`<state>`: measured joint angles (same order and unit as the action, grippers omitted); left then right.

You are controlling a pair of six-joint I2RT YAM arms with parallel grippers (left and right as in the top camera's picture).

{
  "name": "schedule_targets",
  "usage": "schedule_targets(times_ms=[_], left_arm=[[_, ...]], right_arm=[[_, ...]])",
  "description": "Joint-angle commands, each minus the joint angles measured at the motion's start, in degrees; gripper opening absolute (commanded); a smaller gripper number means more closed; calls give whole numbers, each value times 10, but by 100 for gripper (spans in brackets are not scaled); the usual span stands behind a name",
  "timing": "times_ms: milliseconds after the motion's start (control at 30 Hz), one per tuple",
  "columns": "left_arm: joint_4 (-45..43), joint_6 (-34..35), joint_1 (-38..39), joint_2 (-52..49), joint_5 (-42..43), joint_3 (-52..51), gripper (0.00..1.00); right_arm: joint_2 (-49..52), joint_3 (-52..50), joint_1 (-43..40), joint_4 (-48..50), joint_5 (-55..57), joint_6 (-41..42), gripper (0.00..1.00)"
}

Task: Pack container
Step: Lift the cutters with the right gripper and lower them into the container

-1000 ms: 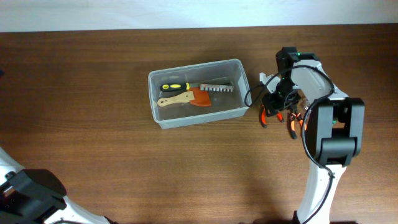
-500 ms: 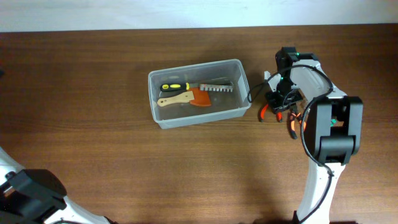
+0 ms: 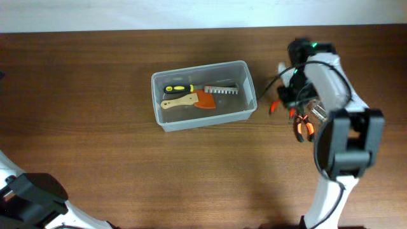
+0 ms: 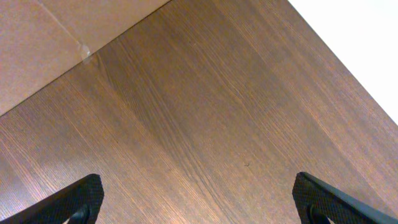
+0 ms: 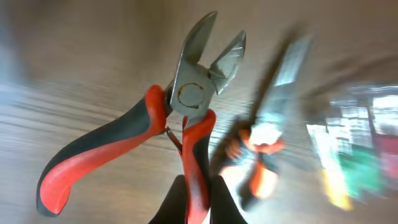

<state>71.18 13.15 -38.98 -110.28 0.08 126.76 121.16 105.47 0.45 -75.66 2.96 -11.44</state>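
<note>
The clear container stands at the table's middle. In it lie a yellow-and-black screwdriver, a wooden-handled orange scraper and a toothed metal tool. My right gripper is right of the container, apart from it. In the right wrist view it is shut on one handle of red-and-black cutters, whose steel head points away from me. A red handle tip shows in the overhead view. My left gripper is open and empty over bare wood.
Orange-handled pliers lie on the table just right of the held cutters, and show blurred in the right wrist view. The left arm's base is at the front left corner. A white wall borders the table's far edge.
My right gripper has risen and turned with the cutters in it, shifting slightly back and right. The orange-handled pliers stay on the table. The container has not moved.
</note>
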Motion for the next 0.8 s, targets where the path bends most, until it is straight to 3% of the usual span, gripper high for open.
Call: schedule_targets(times_ms=[0, 167, 300, 767], left_arm=[[0, 8, -2, -7, 6, 0, 99], [0, 8, -2, -7, 6, 0, 99], [0, 8, -2, -7, 6, 0, 99], [0, 8, -2, -7, 6, 0, 99]], right_arm=[[-104, 55, 19, -3, 3, 27, 4], [-168, 82, 66, 7, -68, 7, 4], [-182, 82, 125, 35, -141, -96, 4], [-83, 82, 290, 181, -148, -488, 4]])
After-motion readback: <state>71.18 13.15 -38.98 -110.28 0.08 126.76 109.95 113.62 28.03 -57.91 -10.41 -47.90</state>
